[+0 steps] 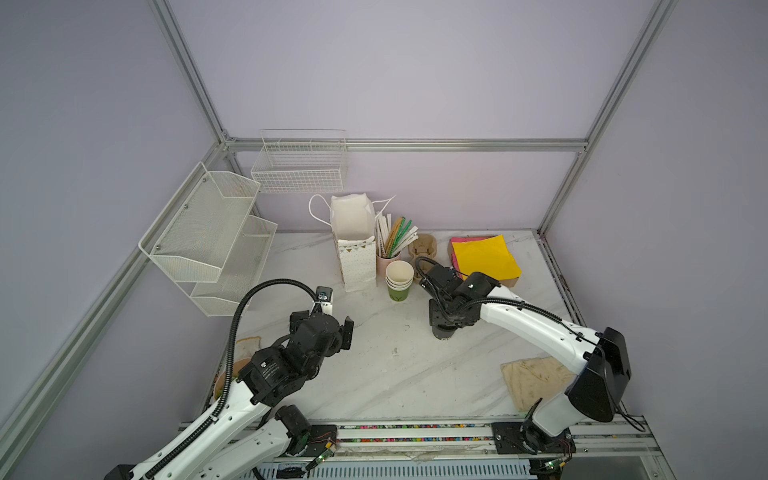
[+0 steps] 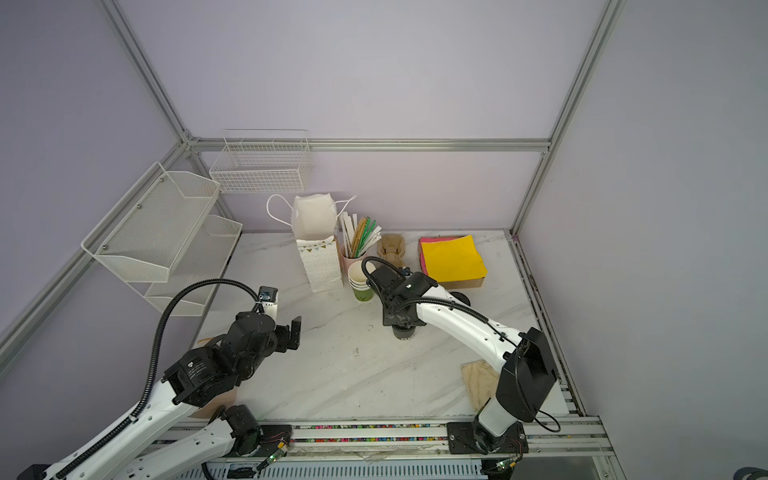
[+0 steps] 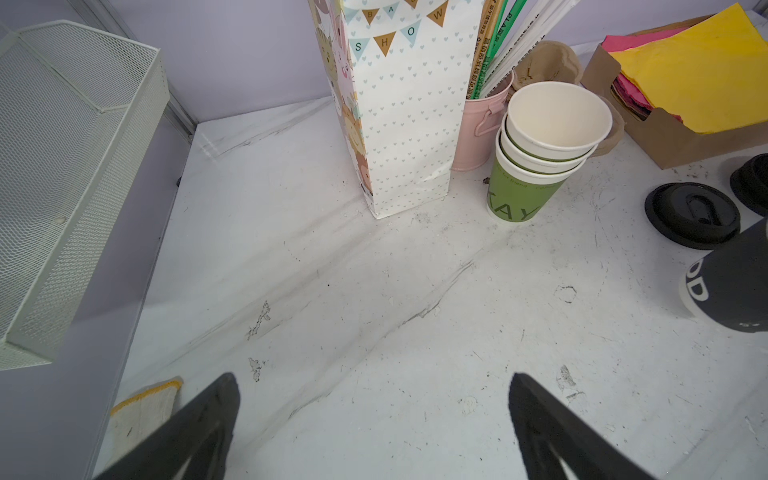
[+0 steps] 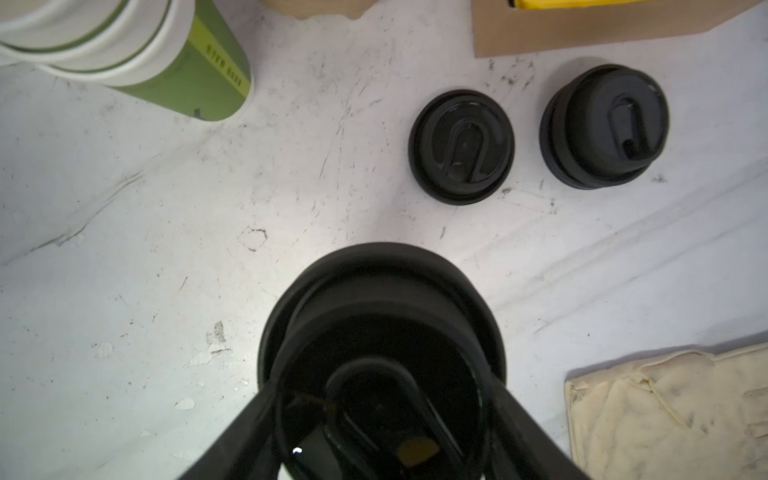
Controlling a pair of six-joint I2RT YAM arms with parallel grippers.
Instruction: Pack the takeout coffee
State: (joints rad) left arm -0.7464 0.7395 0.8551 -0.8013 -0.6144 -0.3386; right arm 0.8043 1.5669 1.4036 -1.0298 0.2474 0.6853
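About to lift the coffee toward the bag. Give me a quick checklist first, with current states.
1. Right claw astride the lidded cup: ok.
2. Grip firm: cannot tell.
3. Lid on the cup: ok.
4. Gift bag upright, mouth open: ok.
5. Left claw open, holding nothing: ok.
6. Straight path to the bag: not ok, the green cup stack stands between.

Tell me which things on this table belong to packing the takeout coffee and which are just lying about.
Job: lidded dark cup, gripped by the right tool; paper bag, probably its destination.
Lying about: stack of green cups; pink cup of straws; spare black lids; yellow napkins; cloth; wire racks.
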